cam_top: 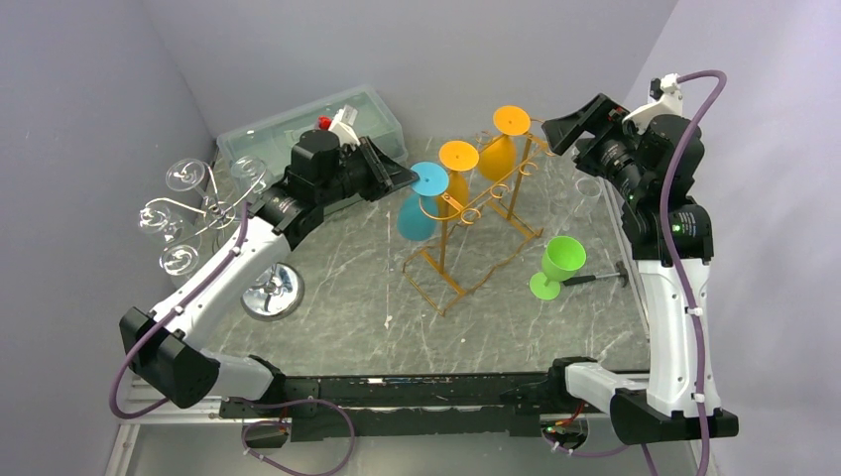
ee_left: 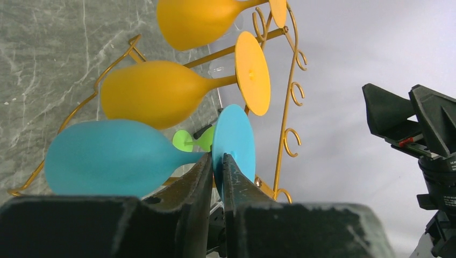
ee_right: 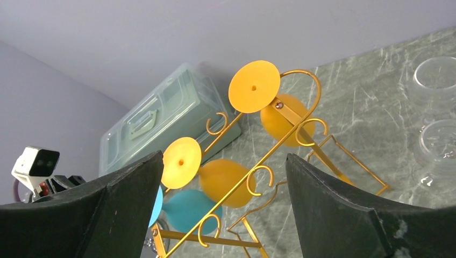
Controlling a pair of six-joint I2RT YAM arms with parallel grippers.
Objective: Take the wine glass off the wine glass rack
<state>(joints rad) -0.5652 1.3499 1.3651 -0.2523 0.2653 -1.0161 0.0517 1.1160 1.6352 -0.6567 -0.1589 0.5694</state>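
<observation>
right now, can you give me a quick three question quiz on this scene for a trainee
1. Which glass has its round foot pinched by the left gripper?
A. the blue plastic wine glass
B. an orange one
C. the green one
2. True or false: the right gripper is shut on a glass.
3. How many glasses hang upside down on the golden-orange wire rack?

Key: 1 A. 2 False: it is open and empty. 3 Three.
</observation>
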